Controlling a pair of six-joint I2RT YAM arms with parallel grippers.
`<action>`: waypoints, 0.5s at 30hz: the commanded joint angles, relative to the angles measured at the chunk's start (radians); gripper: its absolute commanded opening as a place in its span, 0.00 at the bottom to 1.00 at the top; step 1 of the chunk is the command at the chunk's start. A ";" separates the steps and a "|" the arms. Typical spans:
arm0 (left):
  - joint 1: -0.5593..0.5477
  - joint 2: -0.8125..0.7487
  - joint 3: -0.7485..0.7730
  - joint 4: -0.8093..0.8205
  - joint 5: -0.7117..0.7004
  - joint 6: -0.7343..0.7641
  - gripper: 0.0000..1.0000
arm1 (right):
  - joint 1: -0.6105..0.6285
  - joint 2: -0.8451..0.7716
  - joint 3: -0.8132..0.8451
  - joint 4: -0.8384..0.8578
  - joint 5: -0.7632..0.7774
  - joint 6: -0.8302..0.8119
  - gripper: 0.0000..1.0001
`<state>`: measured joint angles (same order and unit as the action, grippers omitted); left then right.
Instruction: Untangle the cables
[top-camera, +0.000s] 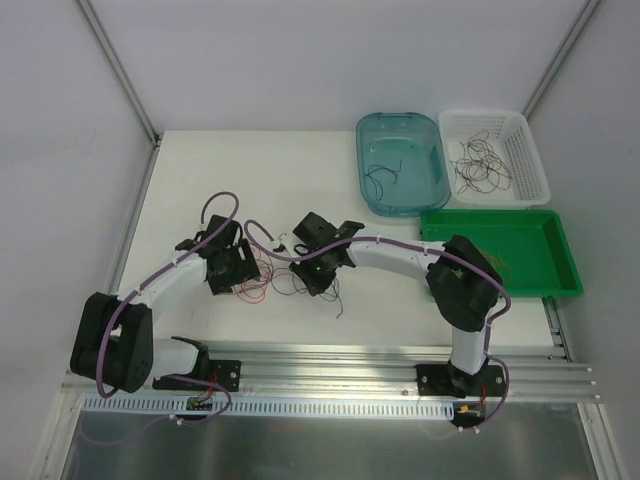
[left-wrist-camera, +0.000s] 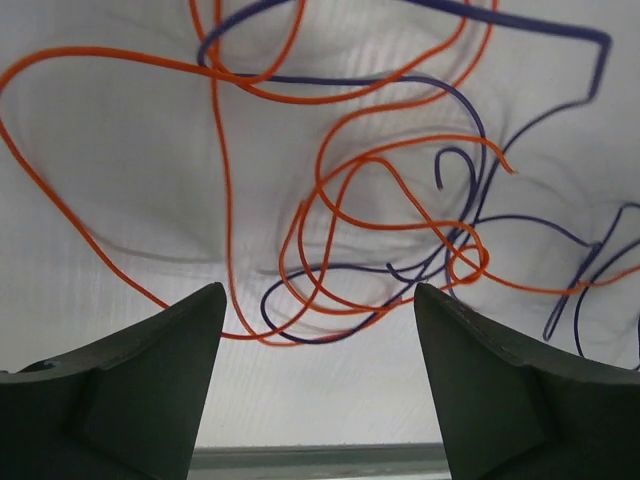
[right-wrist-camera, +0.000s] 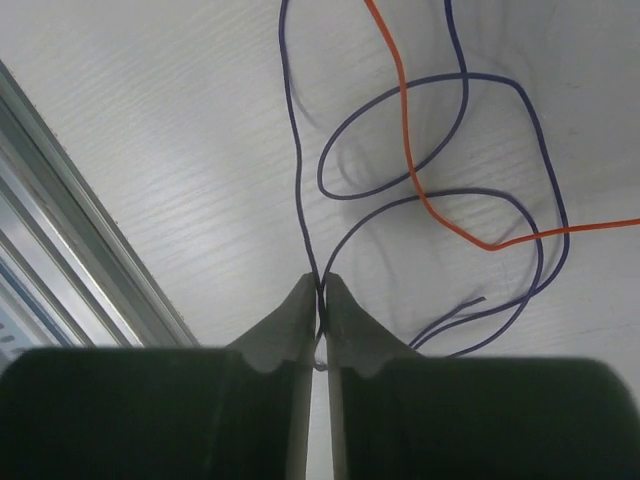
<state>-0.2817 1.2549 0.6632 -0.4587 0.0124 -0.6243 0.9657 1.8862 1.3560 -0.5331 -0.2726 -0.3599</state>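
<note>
The cables (top-camera: 268, 283) lie as a loose tangle of thin orange and dark purple strands on the white table, between my two grippers. My left gripper (top-camera: 238, 272) is at the tangle's left side. In the left wrist view it (left-wrist-camera: 320, 300) stands open just short of the orange cable (left-wrist-camera: 225, 200) and purple cable (left-wrist-camera: 300, 335) loops, with nothing between its fingers. My right gripper (top-camera: 322, 275) is at the tangle's right side. In the right wrist view it (right-wrist-camera: 320, 282) is shut on a purple cable (right-wrist-camera: 298, 170), pinched at the fingertips. An orange strand (right-wrist-camera: 405, 150) crosses the purple loops beyond.
A teal bin (top-camera: 432, 190) with a few strands, a white basket (top-camera: 528, 150) holding several strands, and a green tray (top-camera: 540, 240) stand at the back right. An aluminium rail (top-camera: 330, 362) runs along the table's near edge, also close on the left as rail (right-wrist-camera: 60, 240).
</note>
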 joint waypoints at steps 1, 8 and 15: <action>-0.004 0.044 0.029 0.026 -0.106 -0.064 0.75 | 0.010 -0.054 -0.001 0.012 0.033 -0.017 0.09; -0.004 0.191 0.045 0.029 -0.140 -0.095 0.54 | 0.050 -0.315 0.006 -0.123 0.105 -0.010 0.01; -0.005 0.262 0.050 0.028 -0.154 -0.123 0.14 | 0.050 -0.639 0.146 -0.326 0.196 -0.037 0.01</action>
<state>-0.2817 1.4532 0.7452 -0.4526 -0.1261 -0.7078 1.0180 1.3735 1.4151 -0.7368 -0.1417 -0.3714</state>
